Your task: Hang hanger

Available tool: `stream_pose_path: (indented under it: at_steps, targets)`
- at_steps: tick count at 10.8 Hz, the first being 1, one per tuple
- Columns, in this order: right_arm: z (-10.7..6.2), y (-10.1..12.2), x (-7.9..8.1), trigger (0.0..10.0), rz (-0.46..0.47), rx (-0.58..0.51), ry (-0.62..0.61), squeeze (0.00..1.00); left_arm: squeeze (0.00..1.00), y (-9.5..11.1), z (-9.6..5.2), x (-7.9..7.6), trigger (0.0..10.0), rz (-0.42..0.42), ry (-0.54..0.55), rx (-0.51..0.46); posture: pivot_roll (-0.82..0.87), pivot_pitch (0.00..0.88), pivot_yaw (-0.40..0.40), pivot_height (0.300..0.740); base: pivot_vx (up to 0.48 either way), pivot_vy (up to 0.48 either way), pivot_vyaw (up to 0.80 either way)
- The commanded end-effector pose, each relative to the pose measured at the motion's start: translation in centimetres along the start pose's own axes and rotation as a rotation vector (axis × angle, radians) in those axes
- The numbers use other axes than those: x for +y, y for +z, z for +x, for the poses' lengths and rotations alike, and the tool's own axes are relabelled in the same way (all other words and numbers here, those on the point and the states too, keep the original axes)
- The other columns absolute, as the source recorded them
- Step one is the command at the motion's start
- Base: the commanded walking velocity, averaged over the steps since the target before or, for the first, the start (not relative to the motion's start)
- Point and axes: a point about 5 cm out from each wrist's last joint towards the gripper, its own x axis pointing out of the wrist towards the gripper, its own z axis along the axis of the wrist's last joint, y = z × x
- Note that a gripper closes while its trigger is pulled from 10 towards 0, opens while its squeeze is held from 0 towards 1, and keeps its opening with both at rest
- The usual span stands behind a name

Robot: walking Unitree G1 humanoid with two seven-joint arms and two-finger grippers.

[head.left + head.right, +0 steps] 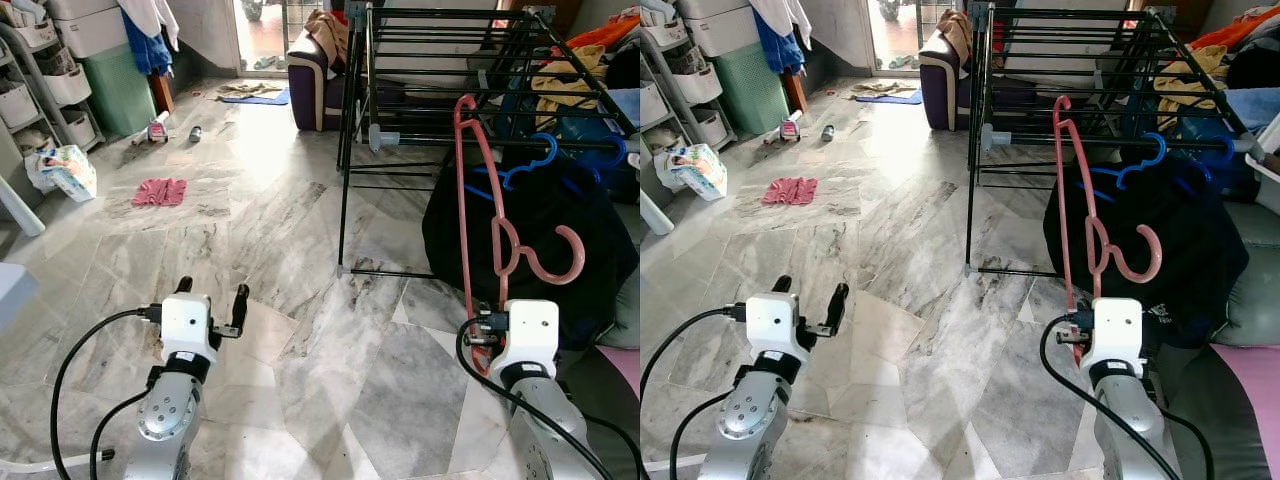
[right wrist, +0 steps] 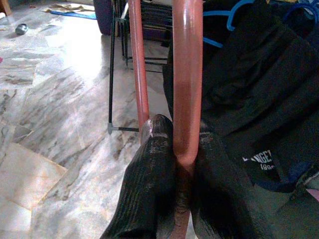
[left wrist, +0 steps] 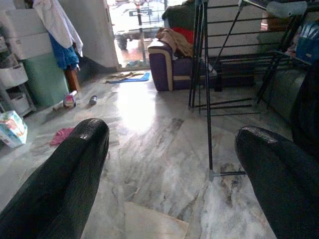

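A pink plastic hanger [image 1: 462, 200] stands upright, its hook curling out to the right in front of a black garment [image 1: 450, 230]. My right gripper [image 2: 175, 144] is shut on the hanger's lower bar [image 2: 187, 74], at the right. Behind and above it is the black drying rack [image 1: 450, 60]; a blue hanger [image 1: 525, 165] lies on the black garment. My left gripper [image 1: 212, 290] is open and holds nothing, high over the marble floor at the left, well apart from the rack.
A purple sofa [image 1: 315, 75] stands behind the rack's left leg. A pink cloth [image 1: 160, 191], a can [image 1: 195, 133] and a printed bag [image 1: 65, 170] lie on the floor at the left, near shelves [image 1: 40, 80] and a green bin [image 1: 118, 90]. Clothes are piled at the right.
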Motion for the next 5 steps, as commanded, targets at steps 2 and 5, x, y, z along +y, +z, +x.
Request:
stream_pose_path:
  at_steps: [2,5]
  targets:
    - [0.04,0.08,0.13,10.0,0.016,-0.009,0.001,0.00,0.00,-0.68,-0.23,0.48,10.0,-0.016,0.036,0.050,-0.01,0.000,-0.009,0.740,0.000,0.000,0.00]
    - [0.10,0.27,0.24,10.0,0.033,-0.024,-0.003,0.00,0.00,-0.88,-0.36,0.54,10.0,-0.045,0.037,0.071,-0.01,0.000,-0.005,0.740,0.000,0.000,0.00]
